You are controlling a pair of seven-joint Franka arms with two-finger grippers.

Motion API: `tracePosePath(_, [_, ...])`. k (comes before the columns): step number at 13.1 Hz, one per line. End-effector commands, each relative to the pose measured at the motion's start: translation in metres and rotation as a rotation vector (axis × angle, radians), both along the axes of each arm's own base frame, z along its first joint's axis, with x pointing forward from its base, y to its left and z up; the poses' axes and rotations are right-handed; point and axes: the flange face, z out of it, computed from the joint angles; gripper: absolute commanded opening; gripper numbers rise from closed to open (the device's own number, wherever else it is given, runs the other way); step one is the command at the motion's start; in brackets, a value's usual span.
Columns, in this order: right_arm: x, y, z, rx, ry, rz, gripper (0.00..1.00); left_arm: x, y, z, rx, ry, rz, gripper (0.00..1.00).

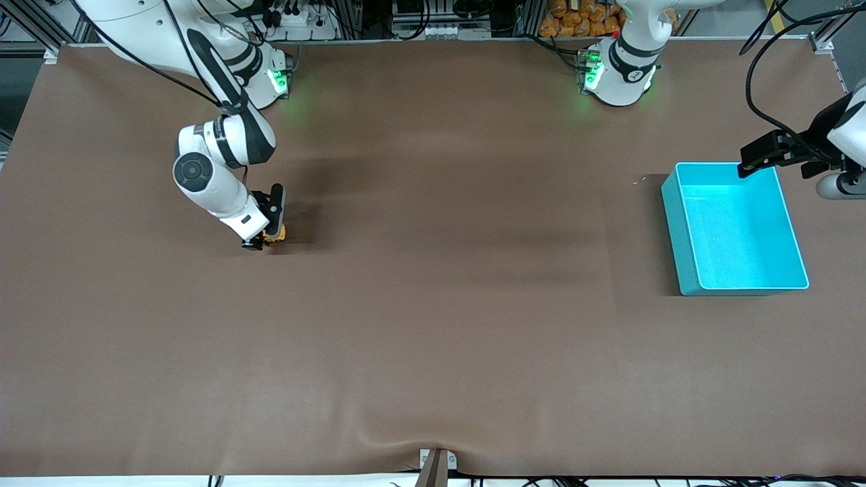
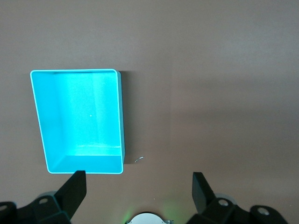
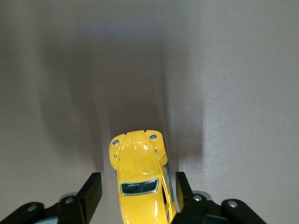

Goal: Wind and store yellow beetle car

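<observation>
The yellow beetle car (image 1: 277,235) stands on the brown table toward the right arm's end. My right gripper (image 1: 266,230) is down at the table with its fingers on either side of the car. In the right wrist view the car (image 3: 137,156) sits between the open fingers of the right gripper (image 3: 138,183); one finger is close against its side and the other stands off with a gap. The cyan bin (image 1: 734,230) stands empty toward the left arm's end. My left gripper (image 1: 771,157) hangs open and empty over the bin's edge farthest from the front camera; its own wrist view shows it open (image 2: 139,186) above the bin (image 2: 77,119).
A small metal bit (image 1: 638,180) lies on the table beside the bin's corner, on the side toward the right arm; it also shows in the left wrist view (image 2: 139,160). The brown mat (image 1: 433,325) is wrinkled at the front edge.
</observation>
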Motion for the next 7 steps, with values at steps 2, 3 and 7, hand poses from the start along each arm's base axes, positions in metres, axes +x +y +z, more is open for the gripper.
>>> tracePosePath(2, [-0.0015, -0.0044, 0.0009, -0.008, -0.007, 0.017, 0.4, -0.0055, 0.0057, 0.0022, 0.015, 0.022, 0.027, 1.0])
tracePosePath(3, [-0.0018, -0.0037, 0.0008, -0.008, -0.005, 0.019, 0.33, -0.0055, 0.0057, 0.0022, 0.016, 0.022, 0.039, 1.0])
tracePosePath(7, [-0.0018, -0.0074, -0.0014, -0.009, -0.001, 0.01, 0.24, -0.0064, 0.0029, 0.0021, 0.016, 0.025, 0.036, 1.0])
